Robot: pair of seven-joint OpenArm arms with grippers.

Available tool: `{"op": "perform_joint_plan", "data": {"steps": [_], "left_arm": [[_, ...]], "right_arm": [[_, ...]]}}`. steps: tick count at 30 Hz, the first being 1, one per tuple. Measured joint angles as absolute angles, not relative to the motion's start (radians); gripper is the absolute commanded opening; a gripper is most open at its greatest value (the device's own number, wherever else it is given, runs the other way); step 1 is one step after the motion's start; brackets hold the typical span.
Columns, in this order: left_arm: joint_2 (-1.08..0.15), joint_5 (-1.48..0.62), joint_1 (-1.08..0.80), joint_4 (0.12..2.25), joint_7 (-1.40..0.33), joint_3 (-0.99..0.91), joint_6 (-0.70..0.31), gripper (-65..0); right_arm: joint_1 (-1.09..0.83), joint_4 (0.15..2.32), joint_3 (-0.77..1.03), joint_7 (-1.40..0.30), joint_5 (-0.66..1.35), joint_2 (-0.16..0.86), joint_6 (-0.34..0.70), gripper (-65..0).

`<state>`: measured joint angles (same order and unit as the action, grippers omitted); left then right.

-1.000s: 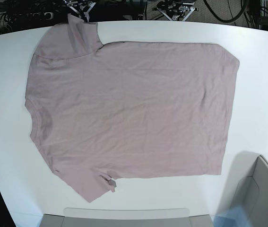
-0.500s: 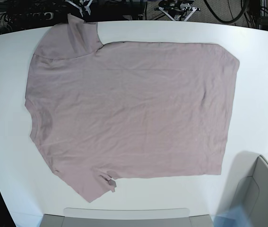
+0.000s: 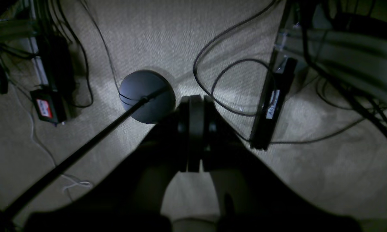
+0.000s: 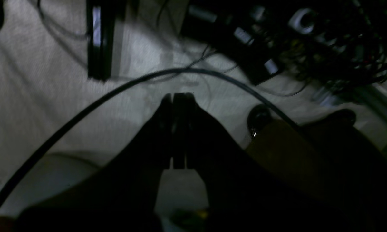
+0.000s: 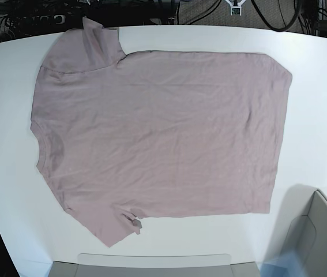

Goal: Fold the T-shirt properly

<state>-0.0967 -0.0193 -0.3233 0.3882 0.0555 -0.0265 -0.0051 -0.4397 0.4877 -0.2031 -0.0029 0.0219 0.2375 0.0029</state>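
Dark and pressed together, my left gripper (image 3: 193, 135) holds nothing, and my right gripper (image 4: 177, 129) is the same, jaws closed on empty air. Past each one my wrist cameras show only pale carpet (image 3: 154, 35) strewn with black cables (image 3: 212, 74), so I judge both arms hang off the table, well away from the work. Farther out, the base view shows the T-shirt (image 5: 163, 135) spread flat on the white table (image 5: 319, 86), collar toward that view's left, hem toward its right, one sleeve at the far edge and the other near the front, its tip slightly curled. No fold is made yet; by my reckoning the whole task is ahead: sleeves in, then the body doubled.
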Motion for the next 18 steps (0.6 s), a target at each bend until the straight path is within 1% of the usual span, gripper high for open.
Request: {"op": "perform_joint_plan", "data": {"steps": [5, 8, 10, 14, 18], "left_arm": [[-0.083, -0.019, -0.395, 0.391, 0.056, -0.027, -0.009, -65.0], [-0.084, -0.019, -0.449, 0.434, 0.048, -0.028, -0.011, -65.0], [-0.083, -0.02, -0.516, 0.543, 0.016, -0.063, -0.014, -65.0], [-0.084, -0.026, -0.636, 0.793, -0.114, -0.14, -0.01, -65.0], [-0.087, -0.026, -0.729, 0.982, -0.159, -0.154, -0.006, -65.0]], "right_arm": [[-0.517, 0.554, -0.203, -0.004, 0.025, 0.281, 0.001, -64.9], [-0.579, 0.644, -0.205, 0.0, 0.123, 0.318, 0.006, -64.9], [-0.621, 0.713, -0.207, -0.009, 0.175, 0.353, 0.002, -64.9], [-0.719, 0.851, -0.205, -0.017, 0.264, 0.432, -0.005, -64.9], [-0.799, 0.968, -0.204, -0.01, 0.313, 0.477, -0.001, -64.9]]}}
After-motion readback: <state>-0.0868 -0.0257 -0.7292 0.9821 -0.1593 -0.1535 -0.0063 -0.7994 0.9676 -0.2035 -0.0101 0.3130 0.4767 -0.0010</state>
